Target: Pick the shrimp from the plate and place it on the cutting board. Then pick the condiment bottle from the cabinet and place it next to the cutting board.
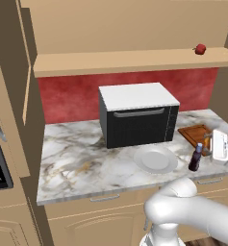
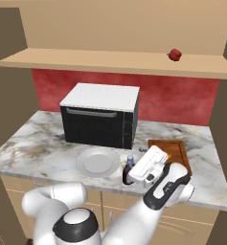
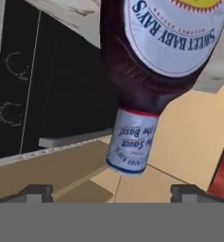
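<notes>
Marble counter (image 1: 77,158), near its front edge: the bottle (image 1: 196,158) stands upright between the plate (image 1: 156,159) and the cutting board (image 1: 197,133), just beside the board. The claw (image 1: 209,145), spread wide and released, sits right beside it, bottle's length running straight up.

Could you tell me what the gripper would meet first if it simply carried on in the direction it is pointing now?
Most likely the condiment bottle: the open gripper looks straight at it, close between the fingertips. Beyond stands the black oven; depth is hard to judge.
</notes>
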